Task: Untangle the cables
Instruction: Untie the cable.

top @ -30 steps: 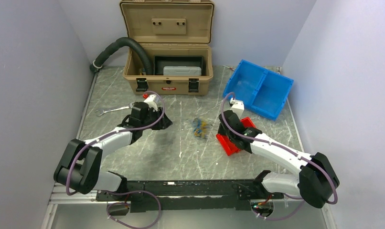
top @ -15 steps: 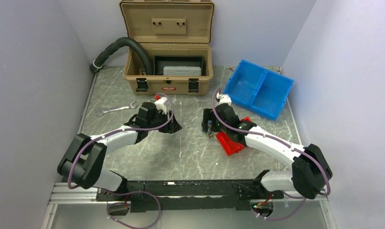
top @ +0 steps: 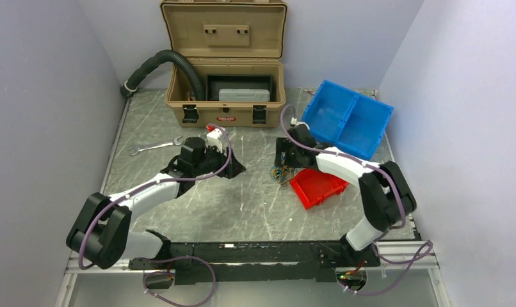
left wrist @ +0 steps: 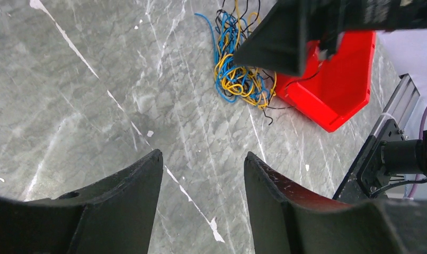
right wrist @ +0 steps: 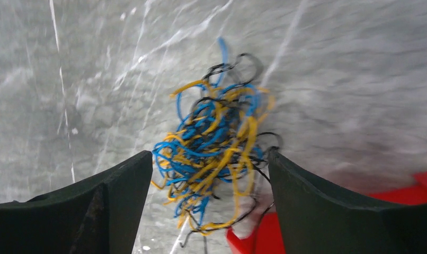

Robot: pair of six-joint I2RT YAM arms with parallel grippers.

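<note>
The cables [top: 281, 173] are a loose tangle of thin blue, yellow-orange and black wires lying on the marble table, touching the left edge of a red bin [top: 316, 187]. My right gripper [top: 284, 158] hovers just over the tangle. In the right wrist view the cables [right wrist: 216, 153] sit between the widely spread fingers of the right gripper [right wrist: 210, 152], and neither finger presses on them. My left gripper [top: 233, 167] is open to the left of the tangle, over bare table. In the left wrist view the left gripper [left wrist: 203, 156] holds nothing and the cables [left wrist: 238, 69] lie ahead.
The red bin [left wrist: 341, 79] lies just right of the tangle. A blue two-compartment bin [top: 345, 118] stands at the back right. An open tan toolbox [top: 223, 96] with a black corrugated hose [top: 159, 61] stands at the back. A wrench [top: 154, 147] lies at the left.
My right gripper opened from shut and swung left and away from over the red bin to above the tangle. My left gripper moved right toward the middle.
</note>
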